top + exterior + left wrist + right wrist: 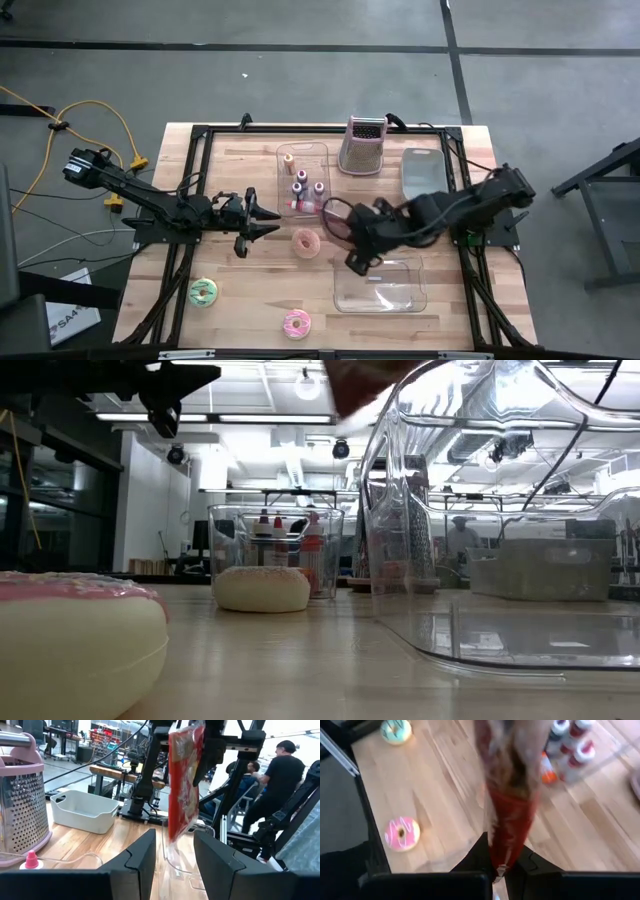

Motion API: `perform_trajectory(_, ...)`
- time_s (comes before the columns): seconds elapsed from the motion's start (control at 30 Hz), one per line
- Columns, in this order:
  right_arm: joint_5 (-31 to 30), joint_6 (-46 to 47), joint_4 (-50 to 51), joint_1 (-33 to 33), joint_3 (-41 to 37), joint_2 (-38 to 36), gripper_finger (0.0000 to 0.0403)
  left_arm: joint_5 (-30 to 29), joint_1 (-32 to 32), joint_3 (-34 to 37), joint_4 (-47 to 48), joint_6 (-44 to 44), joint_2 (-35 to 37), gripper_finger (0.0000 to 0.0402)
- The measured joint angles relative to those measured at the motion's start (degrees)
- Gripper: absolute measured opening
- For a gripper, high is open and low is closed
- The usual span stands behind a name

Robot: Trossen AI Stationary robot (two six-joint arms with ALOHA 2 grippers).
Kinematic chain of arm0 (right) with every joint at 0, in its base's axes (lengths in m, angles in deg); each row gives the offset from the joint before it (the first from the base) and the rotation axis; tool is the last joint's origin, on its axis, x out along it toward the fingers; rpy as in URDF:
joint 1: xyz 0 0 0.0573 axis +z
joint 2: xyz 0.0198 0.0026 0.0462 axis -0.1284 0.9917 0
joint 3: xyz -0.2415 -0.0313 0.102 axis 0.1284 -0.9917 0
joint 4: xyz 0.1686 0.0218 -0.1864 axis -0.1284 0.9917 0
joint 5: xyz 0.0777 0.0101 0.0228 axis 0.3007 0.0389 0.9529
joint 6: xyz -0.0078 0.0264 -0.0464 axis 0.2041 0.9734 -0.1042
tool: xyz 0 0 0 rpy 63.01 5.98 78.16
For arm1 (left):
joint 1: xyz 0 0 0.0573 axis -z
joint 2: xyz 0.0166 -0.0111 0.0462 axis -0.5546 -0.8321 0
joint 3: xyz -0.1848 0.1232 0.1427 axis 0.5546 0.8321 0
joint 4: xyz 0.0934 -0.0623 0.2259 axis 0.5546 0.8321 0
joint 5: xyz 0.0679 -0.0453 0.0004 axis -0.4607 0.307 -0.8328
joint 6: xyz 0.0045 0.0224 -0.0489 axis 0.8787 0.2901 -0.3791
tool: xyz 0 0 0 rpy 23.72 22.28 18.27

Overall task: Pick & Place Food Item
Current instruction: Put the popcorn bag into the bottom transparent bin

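Table (240, 300) is pale wood planks, kinda matte. The tray (400, 295) looks like clear glossy plastic, and the red packet (184, 775) is shiny crinkly film. Grater (22, 805) is perforated metal.

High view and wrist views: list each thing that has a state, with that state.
right gripper, shut on the red food packet, above the table.
red food packet, hanging from that grip, off the table.
left gripper, open, empty.
clear tray, empty.
grater, upright.
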Motion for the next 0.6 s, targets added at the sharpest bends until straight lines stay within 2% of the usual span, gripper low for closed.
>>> perform_trajectory(0.23,-3.2,9.7,7.8,7.1,0.0,0.1,0.001,0.0,0.0,0.0,0.0,0.0,0.0,0.0129)
perform_trajectory(0.6,-4.5,18.2,14.5,14.2,0.0,1.5,0.001,0.0,0.0,0.0,0.0,-1.0,0.0,0.0129)
